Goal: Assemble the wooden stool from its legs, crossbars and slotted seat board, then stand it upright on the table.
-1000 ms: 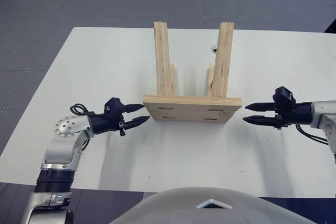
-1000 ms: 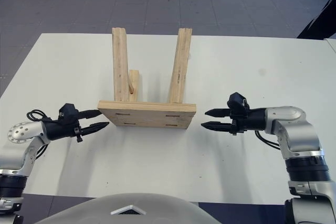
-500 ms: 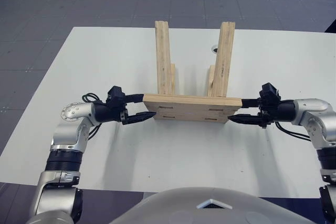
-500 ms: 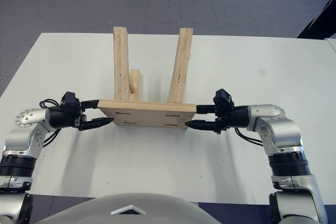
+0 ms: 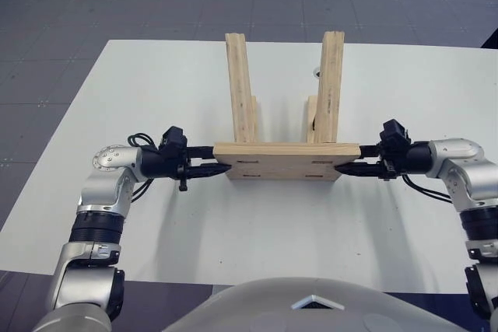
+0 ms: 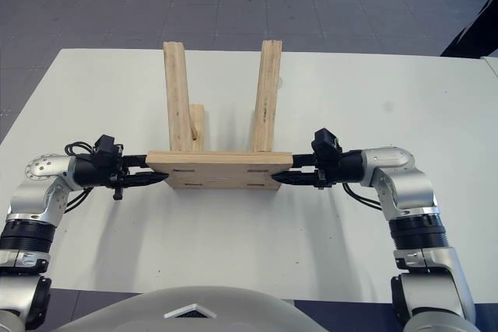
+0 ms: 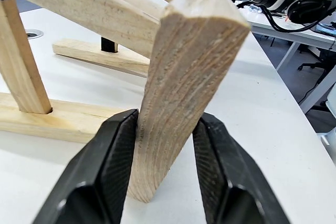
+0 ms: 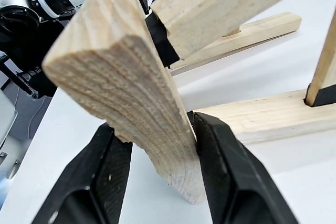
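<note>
The assembled wooden stool lies on its side on the white table [image 5: 156, 91]. Its slotted seat board [image 5: 286, 162] faces me, and two legs [image 5: 240, 83] [image 5: 331, 83] point away, with short crossbars [image 5: 254, 114] between them. My left gripper [image 5: 216, 159] is shut on the board's left end, and in the left wrist view both fingers [image 7: 113, 150] press its faces. My right gripper [image 5: 354, 159] is shut on the right end, where the right wrist view has the board's end squeezed between the pads.
A small round grommet [image 5: 317, 72] sits in the table top just behind the right leg. Bare table surface spreads to both sides of the stool and in front of it. Grey tiled floor lies beyond the far edge.
Both grippers moved inward from open positions beside the seat board and shut on its two ends. The stool shifted slightly, its legs tilting a little.
</note>
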### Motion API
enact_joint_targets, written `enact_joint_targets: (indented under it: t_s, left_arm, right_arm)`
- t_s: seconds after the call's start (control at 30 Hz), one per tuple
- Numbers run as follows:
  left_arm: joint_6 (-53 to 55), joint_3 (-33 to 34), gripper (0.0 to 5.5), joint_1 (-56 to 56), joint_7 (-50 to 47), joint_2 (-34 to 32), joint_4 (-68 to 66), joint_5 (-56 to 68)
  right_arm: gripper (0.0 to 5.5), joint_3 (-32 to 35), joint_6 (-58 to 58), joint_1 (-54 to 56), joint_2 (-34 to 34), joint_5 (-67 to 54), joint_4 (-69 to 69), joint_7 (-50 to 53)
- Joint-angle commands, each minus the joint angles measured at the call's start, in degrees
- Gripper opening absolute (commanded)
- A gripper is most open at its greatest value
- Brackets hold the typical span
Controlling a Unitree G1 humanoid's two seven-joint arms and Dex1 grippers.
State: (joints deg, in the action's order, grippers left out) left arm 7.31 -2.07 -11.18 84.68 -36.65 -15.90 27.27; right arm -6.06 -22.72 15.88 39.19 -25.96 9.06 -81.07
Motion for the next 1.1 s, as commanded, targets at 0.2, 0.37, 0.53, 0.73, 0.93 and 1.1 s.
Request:
enact_joint_targets:
  t_s: [0.2,0.37,0.53,0.73,0.93,1.1]
  left_arm:
    - [14.68,6.07,1.53,0.52,-6.2,-1.81,17.98,10.47]
    - [33.15,12.49,1.49,-2.61,-16.73,-3.52,25.79,22.82]
    - [48.7,19.53,1.49,-14.41,-30.58,-3.91,24.84,37.71]
    - [54.57,27.67,1.49,-16.88,-44.68,-5.74,29.3,55.03]
    - [55.0,30.46,1.49,-0.59,-62.23,-11.16,36.58,80.14]
    - [51.74,30.88,1.49,10.52,-67.73,-12.6,38.71,85.72]
  right_arm:
    - [1.76,8.96,-18.4,1.84,3.46,-12.69,-14.32,5.27]
    - [1.7,14.74,-38.31,7.76,4.93,-25.05,-17.75,12.75]
    - [1.7,21.55,-55.28,21.69,2.76,-35.24,-11.98,23.4]
    - [1.67,26.46,-69.12,31.24,6.38,-52.37,-7.38,29.46]
    - [1.29,18.88,-69.43,28.98,16.64,-73.36,-3.43,36.2]
    - [1.29,9.35,-64.11,24.32,23.93,-86.81,-0.74,44.03]
